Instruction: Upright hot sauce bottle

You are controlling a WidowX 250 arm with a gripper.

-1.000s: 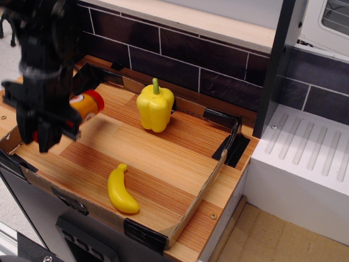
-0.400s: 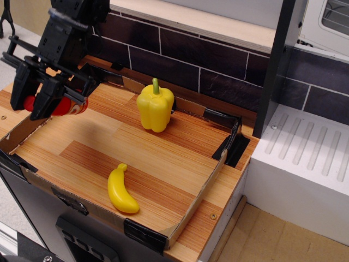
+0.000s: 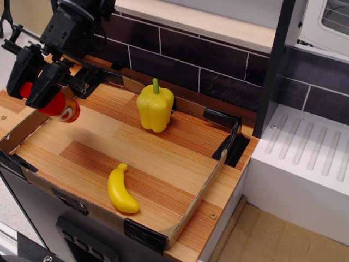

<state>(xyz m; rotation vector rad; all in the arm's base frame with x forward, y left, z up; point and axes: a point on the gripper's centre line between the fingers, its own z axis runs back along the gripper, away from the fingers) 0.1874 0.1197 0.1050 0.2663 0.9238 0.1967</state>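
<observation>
The hot sauce bottle [image 3: 58, 105] is glossy red with an orange label and a white-and-red emblem near its lower end. It is at the tray's far left, tilted, with its lower end at or just above the wood floor; I cannot tell if it touches. My black gripper [image 3: 26, 96] is shut on its upper, narrow end, where a bit of red shows between the fingers [image 3: 46, 86]. Most of the neck and cap is hidden by the fingers.
A yellow bell pepper [image 3: 155, 107] stands at the tray's back middle. A yellow banana [image 3: 121, 190] lies near the front edge. The wooden tray [image 3: 180, 158] has low cardboard walls. A dark tiled wall runs behind it and a white drainer [image 3: 305, 153] sits to the right.
The gripper has risen and swung up and back at the left edge. The bottle has turned with it, from lying pointed right to hanging tilted under the fingers.
</observation>
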